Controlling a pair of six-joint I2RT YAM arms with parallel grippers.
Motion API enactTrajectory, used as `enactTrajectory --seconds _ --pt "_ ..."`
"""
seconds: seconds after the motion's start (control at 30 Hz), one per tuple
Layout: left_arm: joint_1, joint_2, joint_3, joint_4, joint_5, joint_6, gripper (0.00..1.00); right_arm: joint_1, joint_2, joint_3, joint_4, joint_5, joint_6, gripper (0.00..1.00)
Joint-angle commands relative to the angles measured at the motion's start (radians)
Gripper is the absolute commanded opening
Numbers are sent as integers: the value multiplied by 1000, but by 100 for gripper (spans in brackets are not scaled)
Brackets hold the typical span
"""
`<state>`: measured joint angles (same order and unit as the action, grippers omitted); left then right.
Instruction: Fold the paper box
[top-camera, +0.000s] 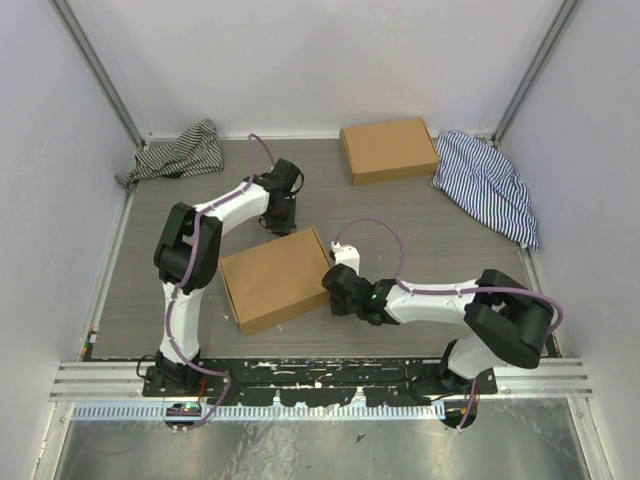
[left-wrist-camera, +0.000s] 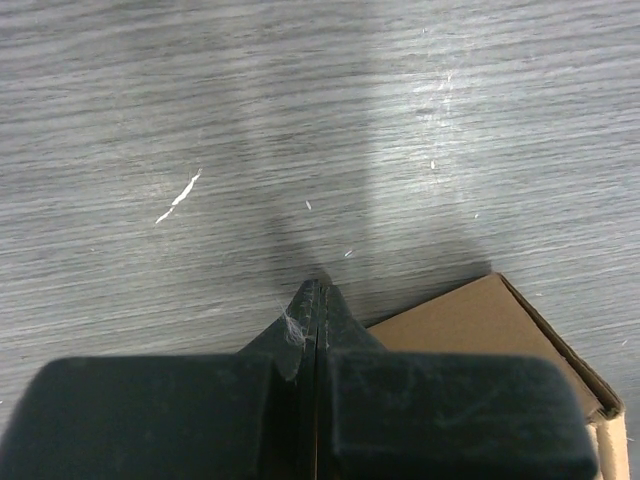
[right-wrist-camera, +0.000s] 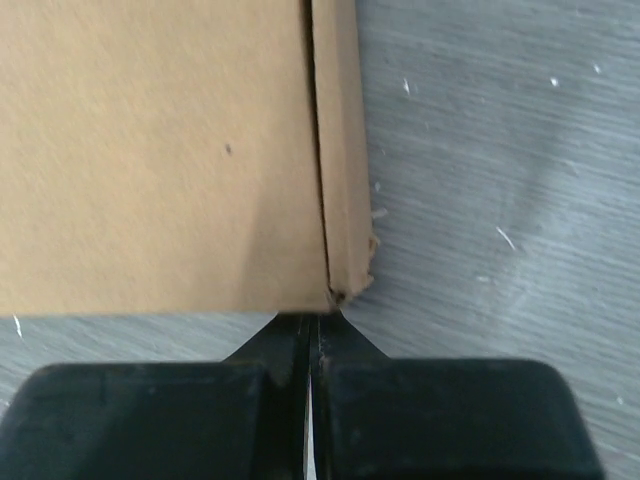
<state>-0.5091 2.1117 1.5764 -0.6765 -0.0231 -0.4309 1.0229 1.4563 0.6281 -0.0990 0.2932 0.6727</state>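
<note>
At mid-table lies the box (top-camera: 275, 278), closed into a shallow brown rectangle and turned a little askew to the table (top-camera: 450, 250) edges.

The left gripper (top-camera: 283, 222) stands at the box's far side. In its wrist view the gripper (left-wrist-camera: 317, 292) has its jaws pressed together with nothing between them. The tips point at bare grey tabletop, and a corner of the box (left-wrist-camera: 480, 325) sits just beside them to the right. Whether they touch it cannot be told.

The right gripper (top-camera: 335, 286) is at the box's right edge. In its wrist view the gripper (right-wrist-camera: 309, 322) is likewise closed, a thin sliver of light between the fingers and nothing held. Its tips meet the box (right-wrist-camera: 150, 150) at the seam where the lid's edge meets a narrow side strip, near a slightly frayed corner.

Bare tabletop shows to the left of the box and on its far side, up to a second box (top-camera: 389, 150) by the back wall. A striped cloth (top-camera: 180, 152) lies in the far left corner, another cloth (top-camera: 487, 183) at the far right, both well apart from the box. The cardboard is plain brown, marked only by a small dark speck.
</note>
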Motion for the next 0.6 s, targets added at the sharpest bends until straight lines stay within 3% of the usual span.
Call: enactTrajectory --seconds 0.0,0.17,0.27,0.4,0.57 --pt "-7 -18 -37 23 71 -10 0 1 71 32 127 112 44 1" --pt "-47 7 -20 50 126 -9 0 1 105 18 282 264 116 1" --pt "-73 36 29 25 123 2 0 1 121 56 290 284 108 1" --pt "-77 59 67 11 106 -5 0 6 126 106 203 241 81 1" --pt "-74 67 79 8 85 -11 0 44 71 103 189 59 -33 1"
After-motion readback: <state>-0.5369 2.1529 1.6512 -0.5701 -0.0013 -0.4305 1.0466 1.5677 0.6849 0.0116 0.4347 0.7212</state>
